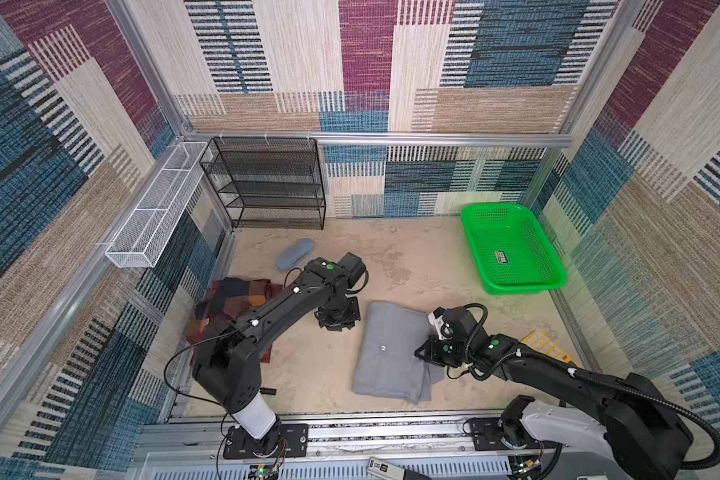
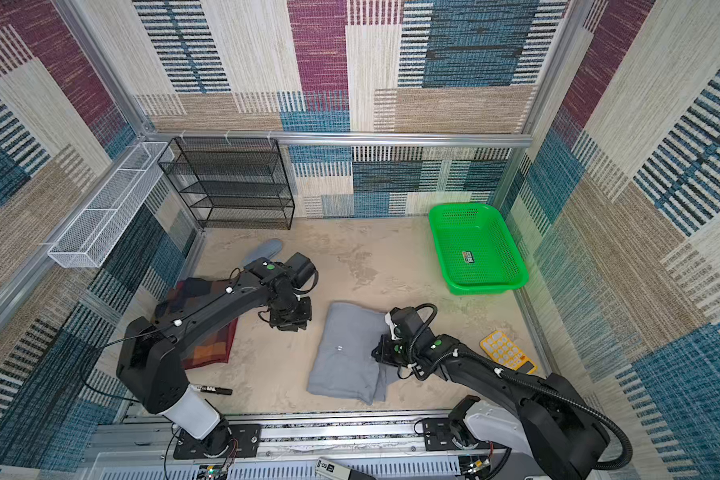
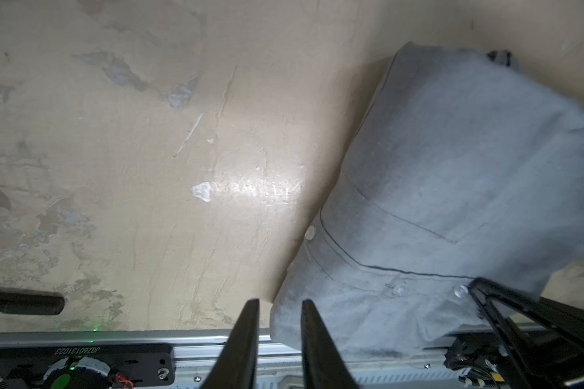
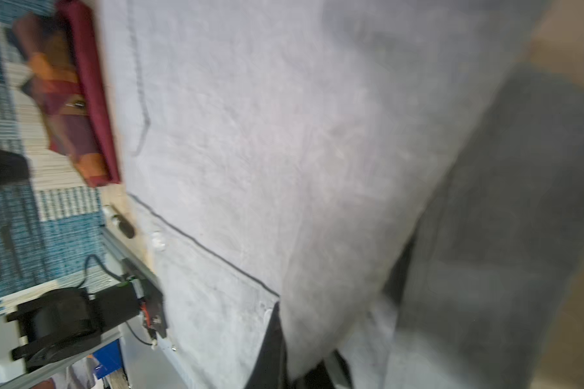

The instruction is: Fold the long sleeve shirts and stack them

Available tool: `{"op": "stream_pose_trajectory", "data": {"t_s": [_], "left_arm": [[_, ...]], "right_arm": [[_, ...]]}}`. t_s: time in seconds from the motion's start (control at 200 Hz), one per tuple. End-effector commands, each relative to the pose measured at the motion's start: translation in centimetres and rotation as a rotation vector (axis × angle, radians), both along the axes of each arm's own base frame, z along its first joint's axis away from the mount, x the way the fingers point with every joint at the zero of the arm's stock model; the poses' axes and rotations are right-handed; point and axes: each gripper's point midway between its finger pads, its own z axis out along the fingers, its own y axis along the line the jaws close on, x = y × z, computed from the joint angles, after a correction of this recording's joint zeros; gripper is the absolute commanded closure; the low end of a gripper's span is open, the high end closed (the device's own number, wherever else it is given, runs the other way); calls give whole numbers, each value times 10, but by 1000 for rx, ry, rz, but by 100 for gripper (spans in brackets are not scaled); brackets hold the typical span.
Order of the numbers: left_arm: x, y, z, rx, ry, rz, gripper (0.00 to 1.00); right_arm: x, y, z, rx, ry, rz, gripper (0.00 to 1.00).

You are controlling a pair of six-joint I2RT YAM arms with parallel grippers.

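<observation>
While the right gripper [image 1: 422,354] is pinching the edge of the grey shirt [image 1: 391,353], the left gripper [image 3: 280,303] is hanging beside it with fingers a little apart

The scuffed tan table [image 1: 412,266] carries a folded grey shirt [image 1: 391,353] at lower centre, a plaid shirt [image 1: 233,299] at left, a blue-grey case [image 1: 294,254] above it, a green basket [image 1: 472,249] upper right, a yellow calculator [image 2: 506,351] at right and a black marker [image 2: 213,390] lower left.
</observation>
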Motion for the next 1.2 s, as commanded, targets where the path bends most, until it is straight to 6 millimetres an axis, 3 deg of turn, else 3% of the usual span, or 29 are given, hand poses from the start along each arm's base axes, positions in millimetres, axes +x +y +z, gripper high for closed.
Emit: {"op": "stream_pose_trajectory", "data": {"t_s": [0.0,0.035,0.085,0.19,0.27,0.606,0.766,1.022,1.127,1.197], "left_arm": [[4,-13,-8,34,14,13,75],[4,-18,-10,37,21,10,75],[3,-28,-16,40,36,-7,75],[1,-42,-18,45,50,-19,76],[-4,-48,-18,70,45,-36,76],[-32,-65,-37,112,104,-42,78],[-34,-68,-46,115,111,-32,78],[-43,-87,-71,51,178,7,80],[-41,-88,-65,36,163,9,80],[-41,-84,-54,21,144,14,80]], "right_arm": [[8,-2,15,-20,-51,-10,65],[11,-4,24,-26,-72,-21,53],[14,-11,34,-46,-97,-52,43],[12,-23,52,-55,-121,-87,31],[7,-34,49,-92,-99,-124,26],[-2,-62,6,-185,-19,-189,26],[-6,-52,-17,-124,5,-135,24],[-2,-36,-11,19,-92,-88,19],[-9,-35,-26,30,-55,-80,19],[-13,-35,-26,38,-45,-70,19]]}}
